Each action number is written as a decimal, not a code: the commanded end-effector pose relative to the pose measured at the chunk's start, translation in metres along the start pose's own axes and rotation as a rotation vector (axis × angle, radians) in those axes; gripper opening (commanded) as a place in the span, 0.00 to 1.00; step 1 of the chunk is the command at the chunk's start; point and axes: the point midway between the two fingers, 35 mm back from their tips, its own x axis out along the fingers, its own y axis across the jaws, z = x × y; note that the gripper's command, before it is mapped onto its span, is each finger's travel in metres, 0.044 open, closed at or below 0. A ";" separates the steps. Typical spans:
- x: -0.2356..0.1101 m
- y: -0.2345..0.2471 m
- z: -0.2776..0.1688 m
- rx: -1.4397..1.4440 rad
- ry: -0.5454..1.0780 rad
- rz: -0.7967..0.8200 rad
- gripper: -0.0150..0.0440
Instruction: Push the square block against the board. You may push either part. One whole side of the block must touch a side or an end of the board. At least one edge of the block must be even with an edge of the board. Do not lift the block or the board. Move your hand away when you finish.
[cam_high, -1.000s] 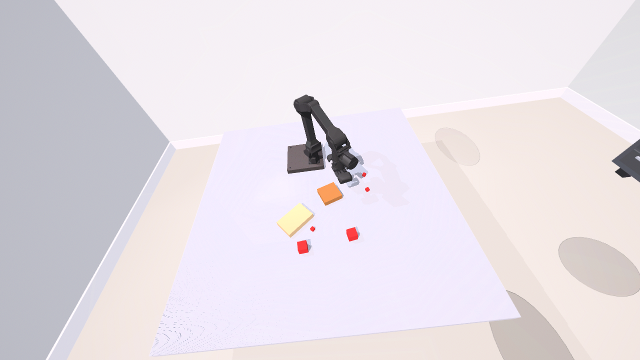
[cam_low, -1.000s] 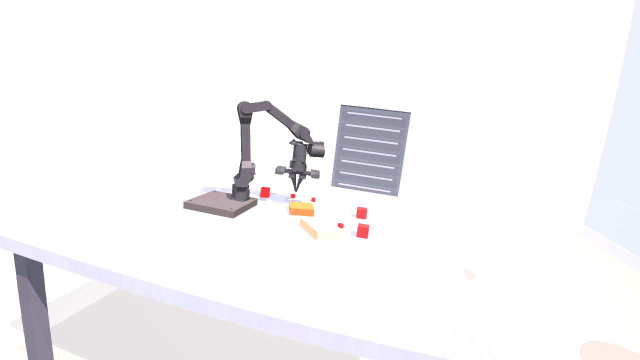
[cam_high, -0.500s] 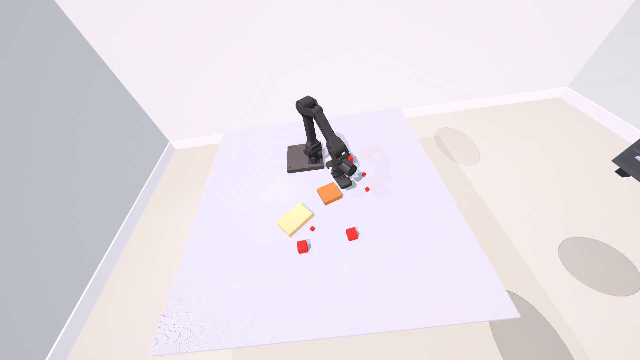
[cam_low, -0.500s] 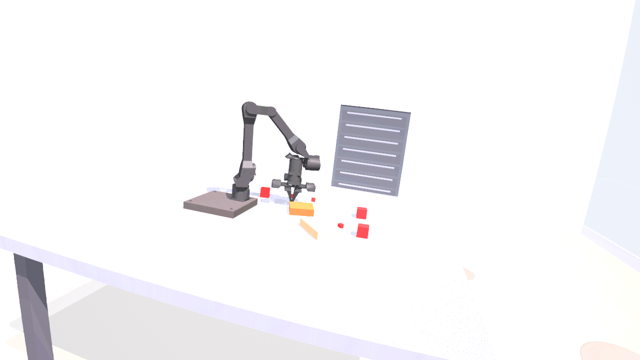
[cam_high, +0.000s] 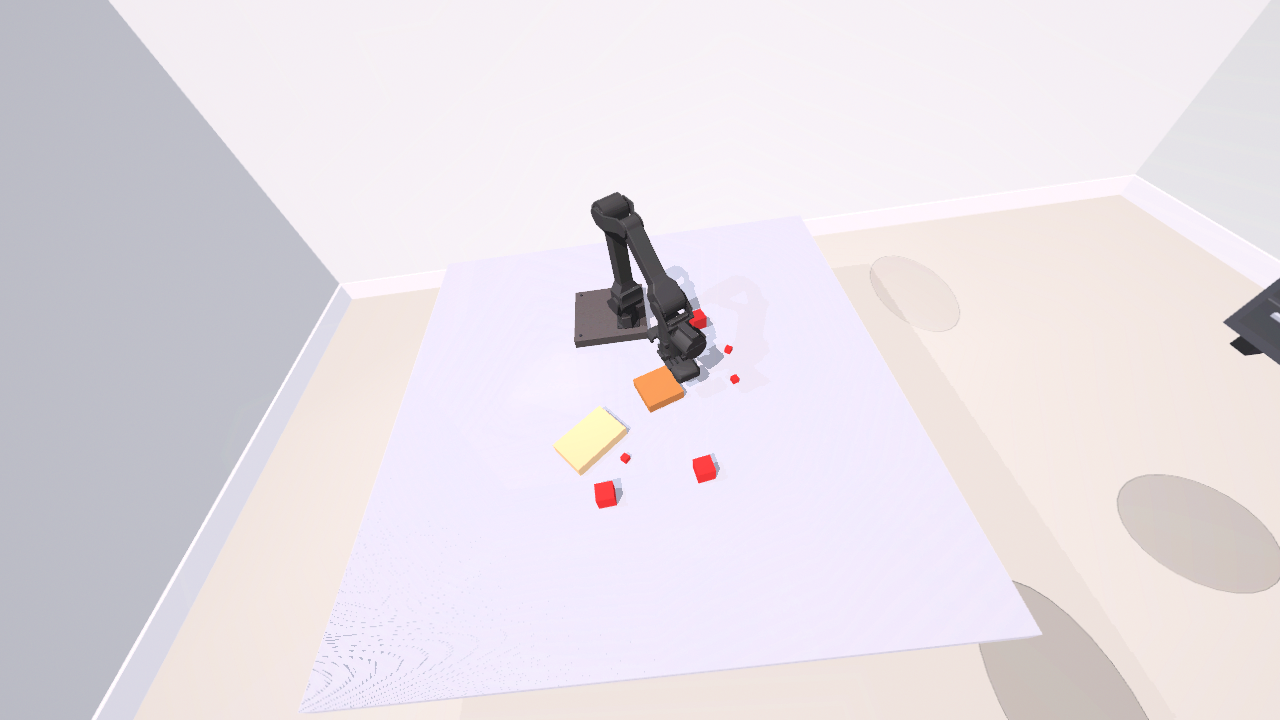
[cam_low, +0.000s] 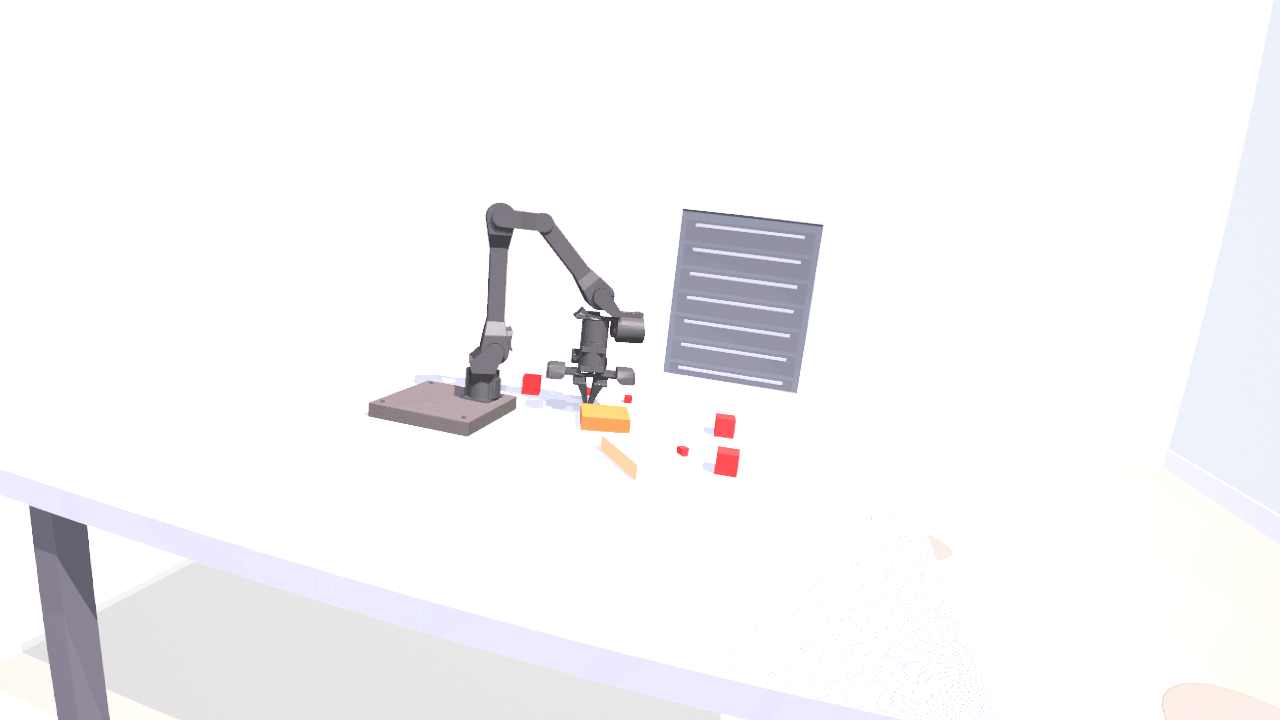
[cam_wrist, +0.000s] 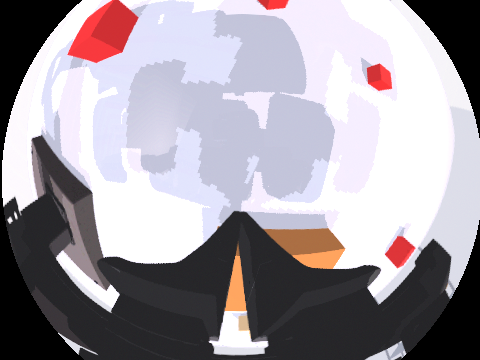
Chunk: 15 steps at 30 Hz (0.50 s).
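One square block (cam_high: 659, 388), orange and flat, lay on the table (cam_high: 805, 501) just in front of my base plate (cam_high: 586, 335), with the pale yellow board (cam_high: 589, 438) near it but apart, a bare strip of table between them. I judged the block stiff and light, low enough to slide without tipping, and likely to spin if I pressed off-centre. So the place to bear on it was the middle of the side facing away from the board, low down, never a corner. My gripper (cam_low: 590, 397) stood at that far edge of the block, pointing straight down, its fingers pressed together with nothing between them, a single blunt tip for shoving. Whether the tip touched the block I could not tell. Small red cubes lay scattered around: one (cam_high: 704, 468) and another (cam_high: 605, 494) beyond the board, and a tiny one (cam_high: 625, 458) just beside the board's far corner, which I reckoned might get in the way.
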 end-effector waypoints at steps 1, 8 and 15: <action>0.000 0.000 -0.006 -0.001 0.003 -0.002 0.25; 0.000 -0.002 -0.018 -0.001 0.004 -0.002 0.25; 0.000 -0.004 -0.029 -0.001 0.005 -0.002 0.25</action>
